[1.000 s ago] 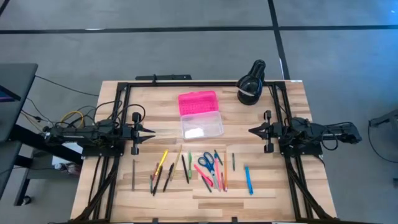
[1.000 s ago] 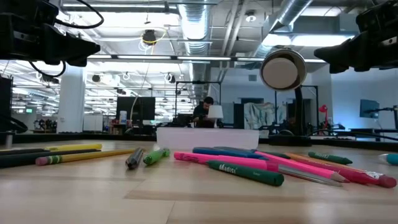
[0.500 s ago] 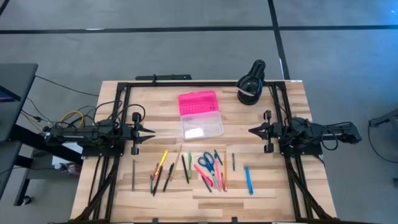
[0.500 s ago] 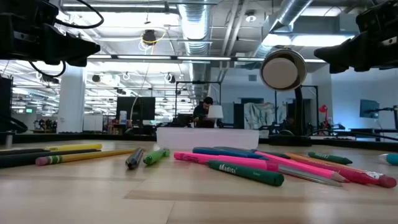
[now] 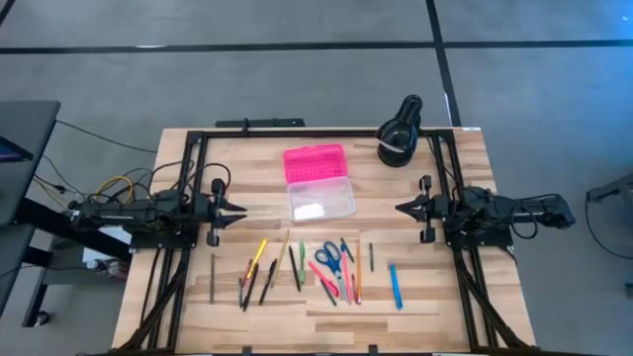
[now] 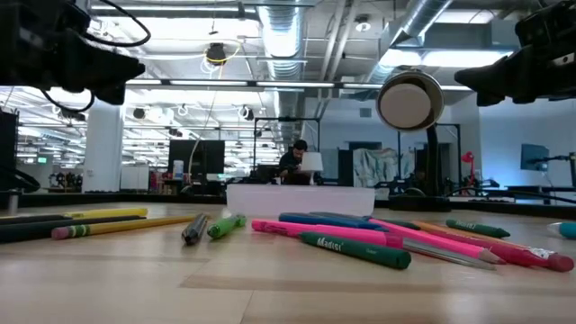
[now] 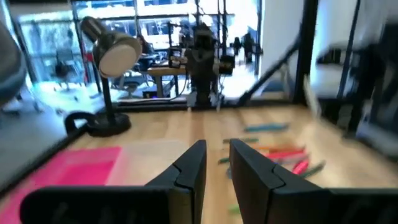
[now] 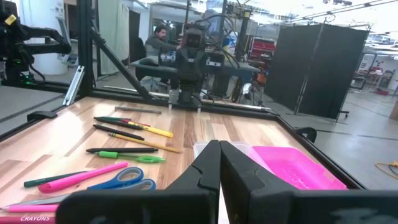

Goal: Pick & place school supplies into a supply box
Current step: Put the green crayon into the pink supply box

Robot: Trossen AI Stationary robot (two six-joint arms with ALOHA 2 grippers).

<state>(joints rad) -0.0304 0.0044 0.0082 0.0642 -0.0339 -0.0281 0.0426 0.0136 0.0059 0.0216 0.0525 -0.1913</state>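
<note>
Bare table [image 5: 455,287] around pens [image 5: 297,267]; lamp [image 5: 401,133] behind box [image 5: 318,182].

Bench [image 5: 455,287] under me: pale wood, matt grain. Box [image 5: 318,182]: glossy pink plastic lid, clear base. My fingers [image 8: 208,163]: matt black plastic.

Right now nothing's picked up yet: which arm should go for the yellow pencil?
Left, probably. The yellow pencil lies on the left gripper's side, and its fingers stand slightly apart; the right gripper is shut and farther off.

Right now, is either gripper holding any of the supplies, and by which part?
No, nothing is held. The left gripper stands slightly open and empty, and the right gripper is shut on nothing. Both hang above the table.
</note>
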